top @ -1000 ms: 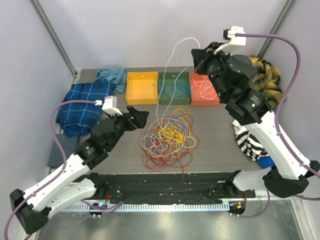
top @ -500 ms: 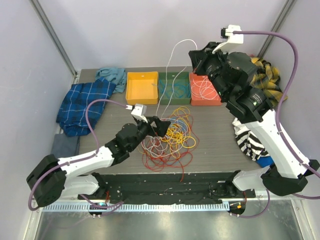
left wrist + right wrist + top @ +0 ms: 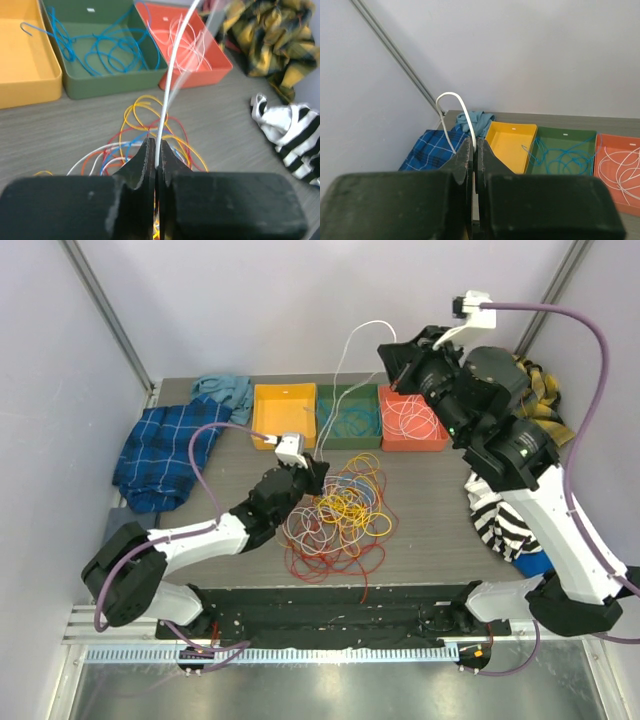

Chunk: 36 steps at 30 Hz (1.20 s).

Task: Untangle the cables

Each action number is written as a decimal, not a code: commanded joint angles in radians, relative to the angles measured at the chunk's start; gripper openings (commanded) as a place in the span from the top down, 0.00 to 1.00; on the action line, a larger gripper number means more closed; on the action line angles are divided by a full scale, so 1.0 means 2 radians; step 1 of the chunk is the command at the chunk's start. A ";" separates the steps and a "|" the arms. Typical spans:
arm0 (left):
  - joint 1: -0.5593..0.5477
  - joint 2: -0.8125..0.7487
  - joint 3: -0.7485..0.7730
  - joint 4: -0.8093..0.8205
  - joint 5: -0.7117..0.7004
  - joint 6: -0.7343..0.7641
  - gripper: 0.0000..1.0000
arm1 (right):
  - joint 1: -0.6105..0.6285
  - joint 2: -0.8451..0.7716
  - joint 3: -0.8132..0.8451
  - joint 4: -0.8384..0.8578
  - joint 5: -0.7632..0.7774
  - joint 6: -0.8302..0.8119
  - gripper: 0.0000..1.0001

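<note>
Now my left fingers (image 3: 151,159) have closed on the white cable (image 3: 167,80) my right fingers (image 3: 471,150) hold high, ready to strip it free.

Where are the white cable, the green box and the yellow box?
white cable (image 3: 449,94): right wrist view, the top of its loop.
green box (image 3: 115,86): left wrist view, its near wall.
yellow box (image 3: 285,412): top external view, its bare floor.
</note>
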 commanded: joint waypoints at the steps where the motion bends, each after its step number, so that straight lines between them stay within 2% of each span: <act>1: 0.008 -0.032 0.057 -0.022 -0.026 0.025 1.00 | 0.000 -0.043 0.031 0.005 -0.003 0.004 0.99; 5: 0.009 -0.077 0.147 -0.103 -0.025 0.065 1.00 | 0.001 -0.067 -0.005 0.006 0.018 0.001 0.99; 9: 0.008 -0.092 0.295 -0.185 -0.018 0.111 1.00 | 0.000 -0.084 -0.034 0.016 0.041 -0.003 0.99; 16: 0.009 -0.050 0.453 -0.263 -0.010 0.148 1.00 | 0.000 -0.079 -0.047 0.022 0.060 -0.007 0.99; 19: 0.010 -0.029 0.471 -0.280 0.004 0.147 1.00 | 0.001 -0.082 -0.081 0.027 0.071 -0.001 0.99; 26: 0.032 0.080 0.498 -0.303 0.094 0.078 1.00 | 0.000 -0.065 -0.167 0.054 0.104 0.006 0.99; 30: 0.037 0.171 0.543 -0.292 0.127 0.061 1.00 | -0.018 -0.020 -0.186 0.068 0.108 0.022 0.99; 36: 0.053 0.294 0.654 -0.318 0.168 0.015 1.00 | -0.137 0.036 -0.208 0.094 0.060 0.095 0.99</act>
